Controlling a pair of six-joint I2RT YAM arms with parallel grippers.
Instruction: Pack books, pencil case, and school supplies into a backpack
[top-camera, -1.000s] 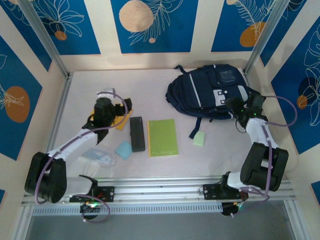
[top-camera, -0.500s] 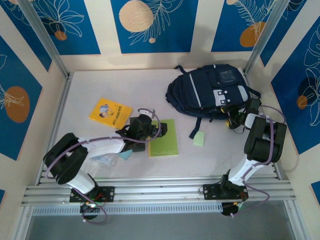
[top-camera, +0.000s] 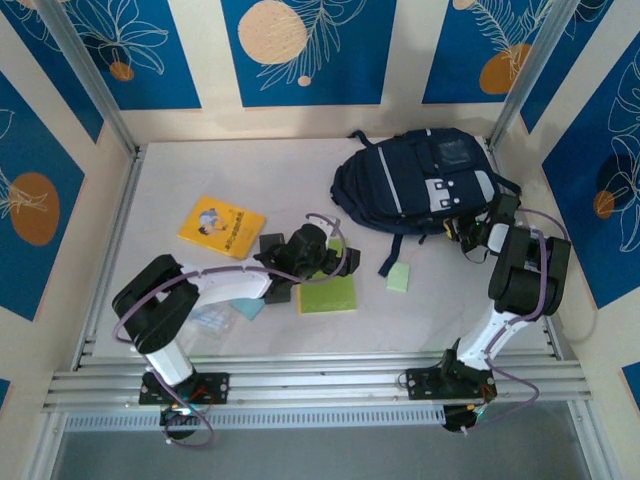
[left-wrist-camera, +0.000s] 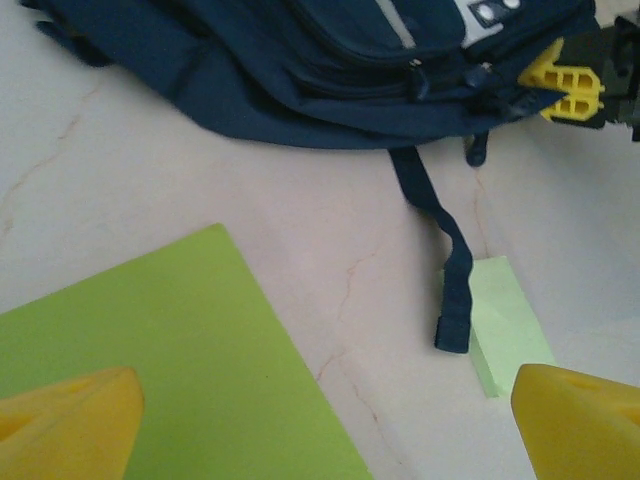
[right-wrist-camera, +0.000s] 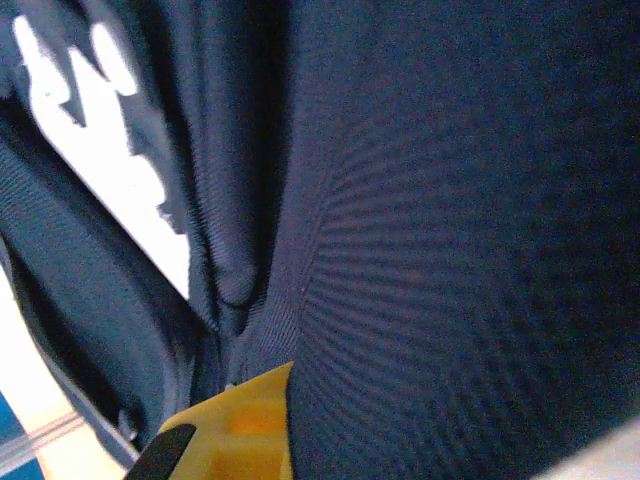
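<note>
Your right gripper (top-camera: 472, 232) is pressed together at the backpack's (top-camera: 410, 175) right seam. If it missed the zip, pulling will only drag the bag. Your left gripper (left-wrist-camera: 325, 420), spread, hovers over the green book (top-camera: 327, 296) just in front of the backpack, where the strap (left-wrist-camera: 445, 250) could snag.

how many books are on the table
2: an orange book lies at left; a green book sits mid-table, partly under the left arm. More may hide beneath it.

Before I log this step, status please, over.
Left gripper open over green book. Right gripper shut against backpack. Strap end lies at pale green pad's edge.
</note>
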